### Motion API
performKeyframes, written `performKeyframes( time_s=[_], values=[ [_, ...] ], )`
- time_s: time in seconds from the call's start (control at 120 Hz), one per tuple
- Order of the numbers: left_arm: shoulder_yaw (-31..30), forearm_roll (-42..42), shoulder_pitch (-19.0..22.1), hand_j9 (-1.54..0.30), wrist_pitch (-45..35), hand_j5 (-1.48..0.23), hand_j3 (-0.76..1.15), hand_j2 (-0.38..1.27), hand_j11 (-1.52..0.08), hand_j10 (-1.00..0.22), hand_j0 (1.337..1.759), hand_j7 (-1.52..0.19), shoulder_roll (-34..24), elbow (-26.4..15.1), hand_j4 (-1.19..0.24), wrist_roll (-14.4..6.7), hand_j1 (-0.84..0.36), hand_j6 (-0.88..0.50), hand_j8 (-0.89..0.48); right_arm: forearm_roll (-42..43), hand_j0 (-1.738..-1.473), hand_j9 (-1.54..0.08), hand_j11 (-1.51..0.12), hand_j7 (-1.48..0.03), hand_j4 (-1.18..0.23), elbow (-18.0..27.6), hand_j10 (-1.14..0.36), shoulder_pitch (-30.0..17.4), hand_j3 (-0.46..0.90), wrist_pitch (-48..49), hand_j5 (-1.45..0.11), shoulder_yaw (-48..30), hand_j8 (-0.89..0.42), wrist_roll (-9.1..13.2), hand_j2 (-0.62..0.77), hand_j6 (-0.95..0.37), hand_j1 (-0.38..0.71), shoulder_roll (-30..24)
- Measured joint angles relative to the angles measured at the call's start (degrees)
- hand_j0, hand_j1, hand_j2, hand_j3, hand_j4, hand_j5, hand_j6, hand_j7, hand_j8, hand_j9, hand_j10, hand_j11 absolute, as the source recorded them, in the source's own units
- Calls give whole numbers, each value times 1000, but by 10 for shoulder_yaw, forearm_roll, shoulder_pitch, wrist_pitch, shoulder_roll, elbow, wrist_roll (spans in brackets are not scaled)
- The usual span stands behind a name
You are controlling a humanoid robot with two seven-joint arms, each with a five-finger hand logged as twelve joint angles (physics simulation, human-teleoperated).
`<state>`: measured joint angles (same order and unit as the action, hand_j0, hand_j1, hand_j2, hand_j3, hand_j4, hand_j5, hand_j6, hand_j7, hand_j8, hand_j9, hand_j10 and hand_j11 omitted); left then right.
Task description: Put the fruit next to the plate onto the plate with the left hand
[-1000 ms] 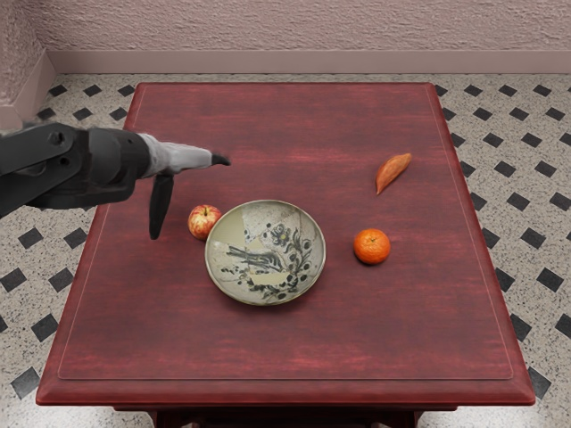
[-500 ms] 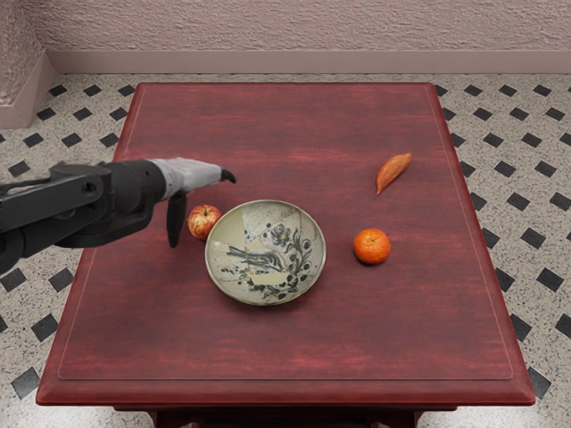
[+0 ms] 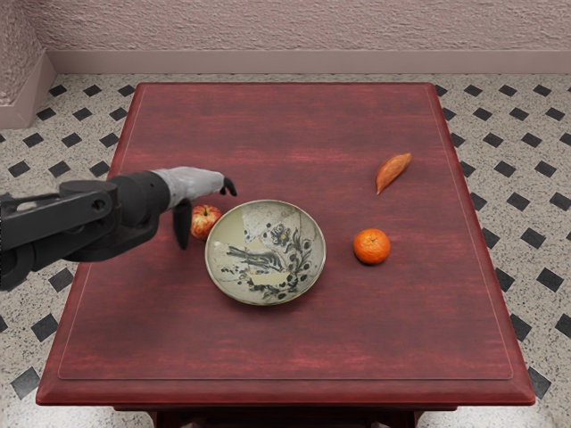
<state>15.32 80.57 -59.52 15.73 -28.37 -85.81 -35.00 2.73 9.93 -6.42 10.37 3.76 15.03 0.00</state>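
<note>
A red-and-yellow apple (image 3: 207, 218) rests on the dark red table, touching the left rim of a patterned ceramic plate (image 3: 265, 251). My left hand (image 3: 203, 203) reaches in from the left and hovers just over and to the left of the apple. Its thumb (image 3: 182, 223) hangs down on the apple's left side while the other fingers (image 3: 227, 185) curve above and behind it. The fingers are spread and hold nothing. The hand hides part of the apple's upper left. Nothing lies on the plate.
An orange (image 3: 372, 246) sits right of the plate. A sweet potato (image 3: 393, 171) lies further back on the right. The table's rim (image 3: 285, 390) runs along the near side; checkered floor surrounds the table.
The left arm has advanced right and lowered; the hand went from just left of the apple to over its upper left, fingers curling slightly. The apple, plate and other items stayed put.
</note>
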Motion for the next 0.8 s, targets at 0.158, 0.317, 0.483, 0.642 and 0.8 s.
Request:
performKeyframes(
  time_s=[0.158, 0.317, 0.483, 0.642, 0.8],
  values=[
    [0, 9, 1, -321, -7, -321, 0, 52, -320, -249, 1658, -321, 1, 8, -250, 0, 55, -250, -250, 0, -1658, 0, 0, 0, 0, 0, 0, 0, 0, 0, 0, 0, 0, 0, 0, 0, -349, 0],
    [0, 16, 8, -321, -15, -321, 0, 52, -321, -250, 1658, -321, 10, 12, -250, 0, 54, -251, -251, 0, -1658, 0, 0, 0, 0, 0, 0, 0, 0, 0, 0, 0, 0, 0, 0, 0, -349, 0],
    [0, 24, 20, -322, -18, -323, 0, 52, -322, -251, 1658, -323, 11, 13, -251, 0, 53, -252, -252, 0, -1658, 0, 0, 0, 0, 0, 0, 0, 0, 0, 0, 0, 0, 0, 0, 0, -349, 0],
    [-9, 26, 22, -329, -25, -329, 0, 53, -329, -256, 1658, -329, 11, 13, -256, 0, 48, -257, -257, 0, -1658, 0, 0, 0, 0, 0, 0, 0, 0, 0, 0, 0, 0, 0, 0, 0, -349, 0],
    [-12, 26, 21, -354, -27, -355, 0, 57, -354, -275, 1658, -355, 10, 13, -276, 0, 24, -277, -276, 0, -1658, 0, 0, 0, 0, 0, 0, 0, 0, 0, 0, 0, 0, 0, 0, 0, -349, 0]
  ],
)
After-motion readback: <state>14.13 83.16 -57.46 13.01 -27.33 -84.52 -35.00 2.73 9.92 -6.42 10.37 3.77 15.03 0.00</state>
